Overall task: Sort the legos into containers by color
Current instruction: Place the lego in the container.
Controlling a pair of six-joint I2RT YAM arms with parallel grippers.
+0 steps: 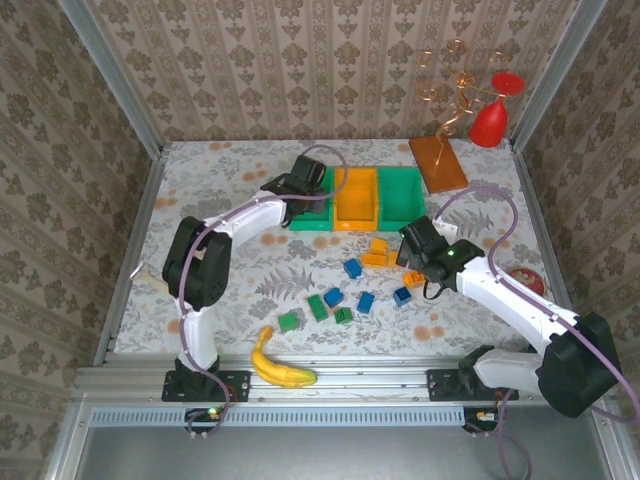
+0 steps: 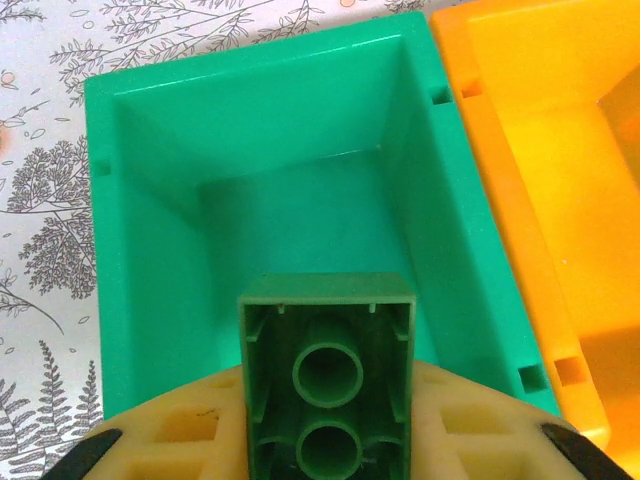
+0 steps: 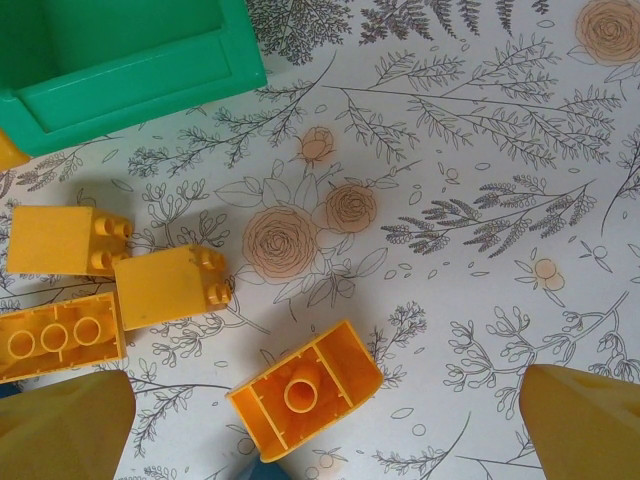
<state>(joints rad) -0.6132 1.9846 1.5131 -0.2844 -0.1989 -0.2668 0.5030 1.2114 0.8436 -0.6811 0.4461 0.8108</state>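
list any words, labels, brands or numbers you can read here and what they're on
No readable text in any view.
green brick: plain plastic, no lettering.
green bin, orange bin: no labels.
orange bricks: stud tops show no legible mark.
banana: no sticker seen.

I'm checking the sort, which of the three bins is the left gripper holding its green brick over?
The green bin at the left end of the row, under the green brick, beside the orange bin; the other green bin sits far right.
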